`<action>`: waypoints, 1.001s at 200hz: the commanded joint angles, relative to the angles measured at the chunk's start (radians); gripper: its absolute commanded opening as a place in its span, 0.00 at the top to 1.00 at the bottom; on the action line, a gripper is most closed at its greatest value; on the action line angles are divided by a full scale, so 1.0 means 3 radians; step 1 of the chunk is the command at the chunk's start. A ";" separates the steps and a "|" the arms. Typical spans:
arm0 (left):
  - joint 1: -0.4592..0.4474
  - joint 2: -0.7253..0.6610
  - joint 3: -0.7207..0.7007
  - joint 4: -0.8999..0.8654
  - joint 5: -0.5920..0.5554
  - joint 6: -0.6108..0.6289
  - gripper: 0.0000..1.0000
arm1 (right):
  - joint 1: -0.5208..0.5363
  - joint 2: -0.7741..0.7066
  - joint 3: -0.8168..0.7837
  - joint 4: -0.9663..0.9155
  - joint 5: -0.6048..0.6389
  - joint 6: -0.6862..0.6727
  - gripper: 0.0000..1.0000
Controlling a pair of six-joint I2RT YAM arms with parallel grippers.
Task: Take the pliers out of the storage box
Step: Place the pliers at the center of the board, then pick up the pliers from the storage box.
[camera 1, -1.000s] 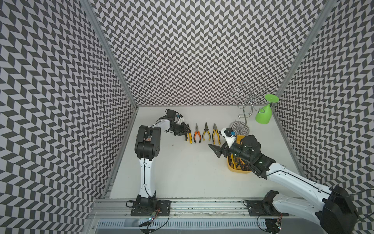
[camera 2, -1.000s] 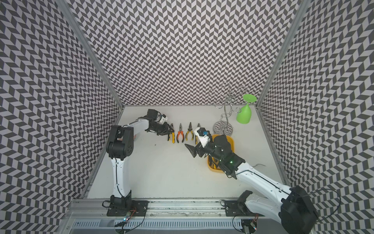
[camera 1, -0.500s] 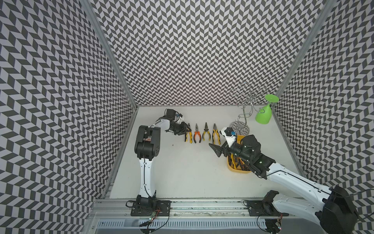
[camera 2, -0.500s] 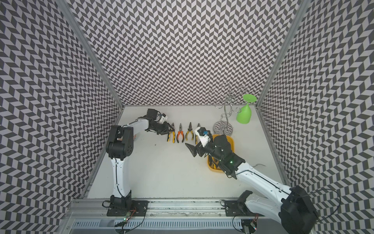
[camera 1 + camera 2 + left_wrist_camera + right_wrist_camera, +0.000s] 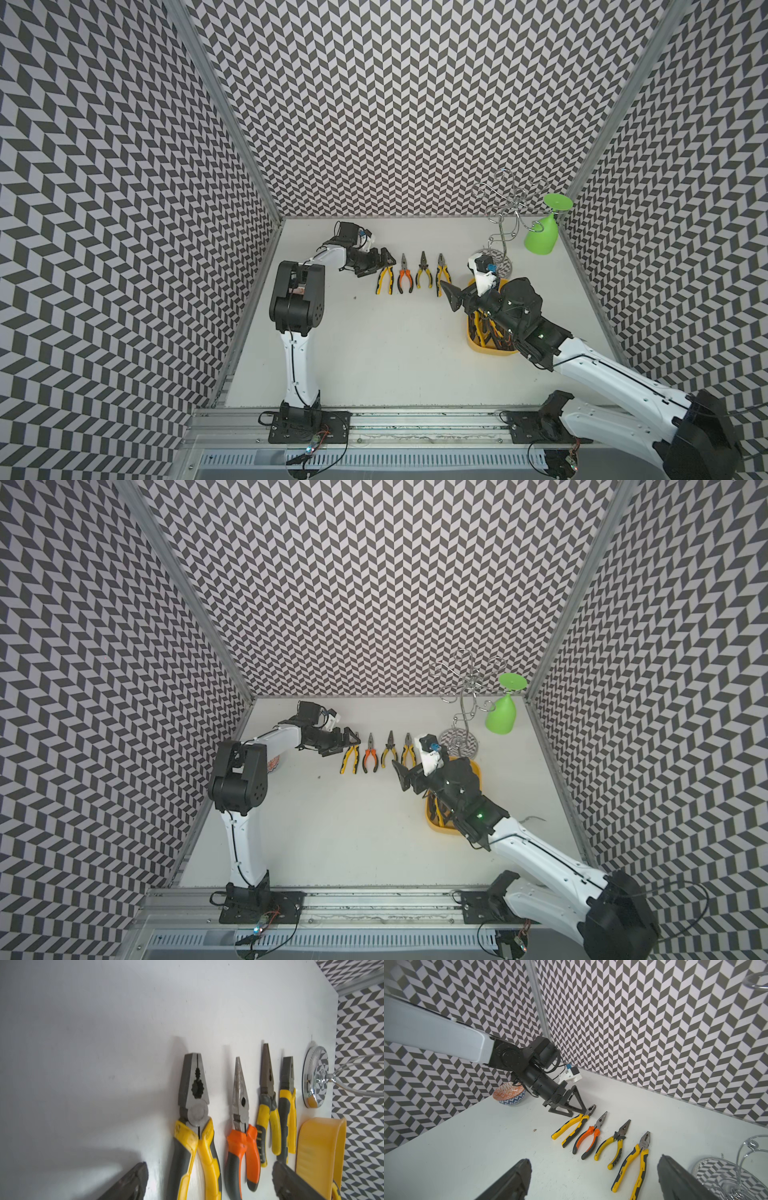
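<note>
my left claw (image 5: 380, 265) hangs wide open and empty, just beside the leftmost of four pliers (image 5: 405, 276) lying in a row on the surface (image 5: 374, 353), mid frame in a top view. my right claw (image 5: 455, 296) is also open and empty, at the upper-left edge of the storage box (image 5: 490, 351), which sits right of centre with more pliers inside. i should lift the left claw straight up so it doesn't brush the row.

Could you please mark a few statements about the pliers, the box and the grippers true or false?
1. Four pliers lie in a row on the table, outside the storage box. True.
2. The orange-handled pliers lie at the row's end nearest the box. False: they are second from the far end.
3. The right gripper holds pliers. False: it is open and empty.
4. More pliers lie inside the box. True.
5. The green glass stands upright on the table. False: it hangs upside down from the wire rack.
</note>
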 commanded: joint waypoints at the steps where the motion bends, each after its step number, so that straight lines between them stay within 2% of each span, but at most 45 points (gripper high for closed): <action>1: -0.0012 -0.0343 -0.0196 0.0140 -0.0131 0.0037 0.02 | -0.0030 -0.0121 -0.0044 -0.0140 0.0367 0.0242 0.02; 17: -0.0044 -0.0627 -0.0378 0.0319 -0.0227 0.0066 0.02 | -0.0095 -0.0144 -0.0015 -0.0373 0.0426 0.0344 0.02; 42: -0.0149 -0.1081 -0.0622 0.0538 -0.0488 0.0325 0.02 | -0.0193 -0.0142 0.0074 -0.0838 0.0502 0.0479 0.01; 63: -0.0308 -0.1397 -0.0768 0.0654 -0.0616 0.0787 0.02 | -0.0247 -0.0117 0.0216 -0.1249 0.0516 0.0557 0.01; 81: -0.0517 -0.1618 -0.0854 0.0707 -0.0949 0.1184 0.02 | -0.0312 -0.0023 0.0397 -0.1672 0.0487 0.0673 0.00; 98: -0.0709 -0.1817 -0.0981 0.0811 -0.1093 0.1540 0.02 | -0.0370 0.0150 0.0580 -0.2098 0.0509 0.0775 0.00; 120: -0.0848 -0.2034 -0.1103 0.0923 -0.0819 0.1777 0.02 | -0.0463 0.0331 0.0733 -0.2457 0.0522 0.0885 0.01; 160: -0.1009 -0.2307 -0.1389 0.1204 -0.0241 0.2021 0.02 | -0.0687 0.0587 0.0922 -0.2853 0.0249 0.0928 0.07; 184: -0.1246 -0.2417 -0.1511 0.1083 -0.0079 0.2641 0.02 | -0.0762 0.0760 0.1015 -0.2984 0.0086 0.0864 0.13; 200: -0.1371 -0.2484 -0.1602 0.1057 -0.0037 0.2849 0.02 | -0.0770 0.0919 0.1083 -0.3100 0.0061 0.0852 0.18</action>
